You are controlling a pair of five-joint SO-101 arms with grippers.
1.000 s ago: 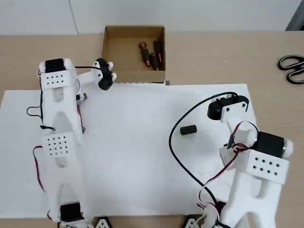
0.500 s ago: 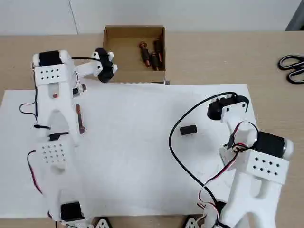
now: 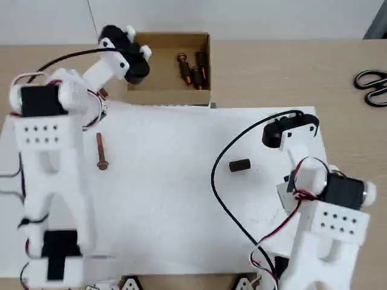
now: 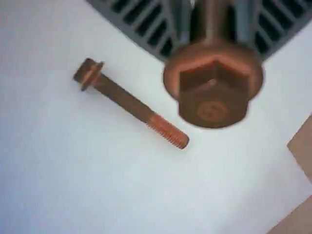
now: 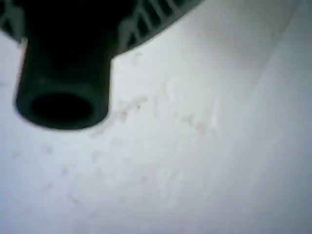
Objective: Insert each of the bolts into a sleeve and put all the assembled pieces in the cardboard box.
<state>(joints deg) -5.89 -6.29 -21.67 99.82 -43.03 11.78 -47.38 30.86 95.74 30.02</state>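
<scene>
On the left arm (image 3: pixel 45 139), the jaws are closed on a bolt (image 4: pixel 212 92). Its hexagonal flanged head faces the wrist camera and its shank runs back between the ribbed grey jaws. It is copper-coloured metal. Just below, a loose bolt (image 3: pixel 101 151) lies flat on the white sheet (image 3: pixel 169 205). Its long axis runs toward and away from the arm bases, with the head at the near end and the thread at the far end. It is much nearer the left arm.

The cardboard box (image 3: pixel 172 96) sits on the wooden table (image 3: pixel 266 72) past the sheet's far edge, with assembled pieces (image 3: pixel 192 69) in its right half.

Further right, a loose sleeve (image 3: pixel 240 165), a short matte black tube, lies with its axis across the sheet, nearer the right arm (image 3: pixel 326 211). That arm's jaws clamp another sleeve (image 5: pixel 61 92), whose smooth round bore opens toward the wrist camera.

The next move likely depends on the gripped bolt and gripped sleeve, which are well apart. The shank must line up with the bore before they meet.

Scissors (image 3: pixel 372 86) lie at the table's right edge.
</scene>
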